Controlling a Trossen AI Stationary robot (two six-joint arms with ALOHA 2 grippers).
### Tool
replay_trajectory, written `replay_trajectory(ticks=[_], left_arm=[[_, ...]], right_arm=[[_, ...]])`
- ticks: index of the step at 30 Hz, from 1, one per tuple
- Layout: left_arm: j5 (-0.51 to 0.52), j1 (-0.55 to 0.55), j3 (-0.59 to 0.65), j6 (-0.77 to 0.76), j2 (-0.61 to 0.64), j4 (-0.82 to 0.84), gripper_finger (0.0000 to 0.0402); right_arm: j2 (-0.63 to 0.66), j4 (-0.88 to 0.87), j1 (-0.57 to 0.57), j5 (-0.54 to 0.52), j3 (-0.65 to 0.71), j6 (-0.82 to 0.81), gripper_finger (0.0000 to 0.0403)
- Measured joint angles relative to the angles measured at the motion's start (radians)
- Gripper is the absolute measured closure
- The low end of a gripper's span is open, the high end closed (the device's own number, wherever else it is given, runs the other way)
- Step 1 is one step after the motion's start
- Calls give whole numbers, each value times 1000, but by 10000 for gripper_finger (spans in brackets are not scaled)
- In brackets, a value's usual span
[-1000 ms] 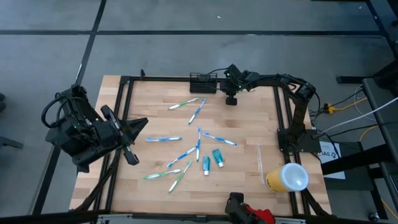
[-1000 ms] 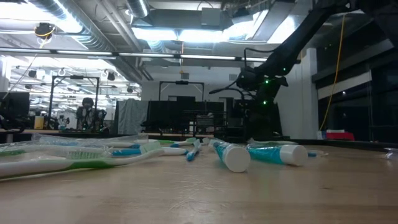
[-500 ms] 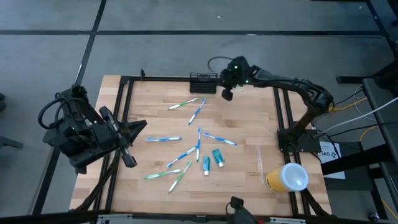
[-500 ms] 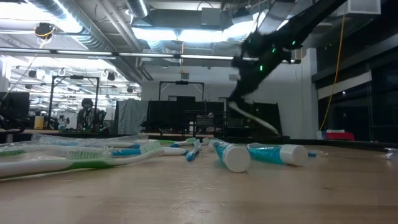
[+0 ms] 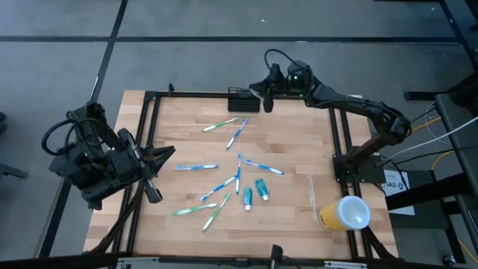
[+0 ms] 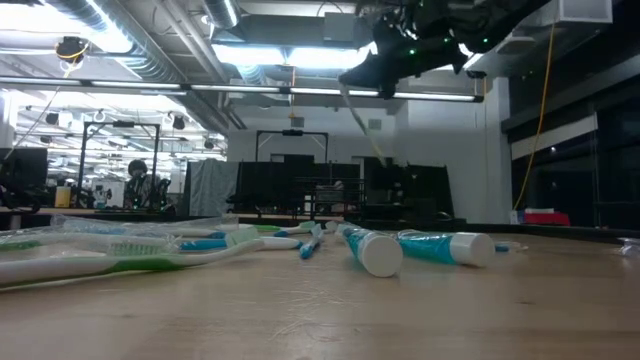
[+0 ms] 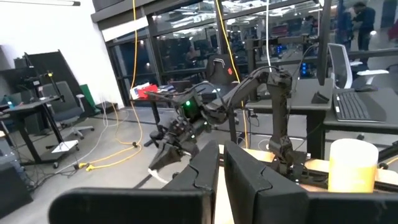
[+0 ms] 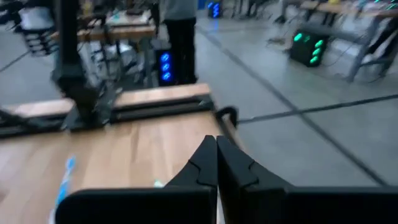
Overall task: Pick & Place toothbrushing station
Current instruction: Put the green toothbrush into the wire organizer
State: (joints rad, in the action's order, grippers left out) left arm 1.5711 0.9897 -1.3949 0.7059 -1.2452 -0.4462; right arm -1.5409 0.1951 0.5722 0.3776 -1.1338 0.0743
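Left pincer (image 5: pixel 166 152) waits closed off the desk's (image 5: pixel 299 187) near-left edge, while the right pincer (image 5: pixel 266 96), raised and clamped on a thin toothbrush, hangs just right of the wire-mesh toothbrushing station (image 5: pixel 243 99), which looks light, stiff and best gripped by its rim.

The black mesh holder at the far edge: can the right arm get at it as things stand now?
Probably yes. The right gripper, shut, hangs just beside the black mesh holder, with nothing between them. It would need to open first.
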Motion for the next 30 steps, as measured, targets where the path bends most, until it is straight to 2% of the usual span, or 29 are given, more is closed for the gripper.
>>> replay_trajectory(ticks=[2, 4, 9, 16, 24, 30], left_arm=[[0, 3, 0, -1, 2, 0, 382], [0, 11, 0, -1, 4, -1, 382], [0, 19, 0, -11, 6, -1, 382], [0, 19, 0, -23, 6, -2, 382], [0, 19, 0, -39, 14, -4, 382], [0, 19, 0, -48, 14, -5, 382]], right_arm=[[-13, 39, -1, -23, -2, 5, 402], [-42, 96, 10, -3, -1, -25, 402], [-78, 334, 41, 22, -3, -121, 402], [-119, 492, 73, 25, -3, -190, 402], [-201, 595, 118, 39, -1, -260, 402], [-232, 600, 158, 58, 0, -270, 403]])
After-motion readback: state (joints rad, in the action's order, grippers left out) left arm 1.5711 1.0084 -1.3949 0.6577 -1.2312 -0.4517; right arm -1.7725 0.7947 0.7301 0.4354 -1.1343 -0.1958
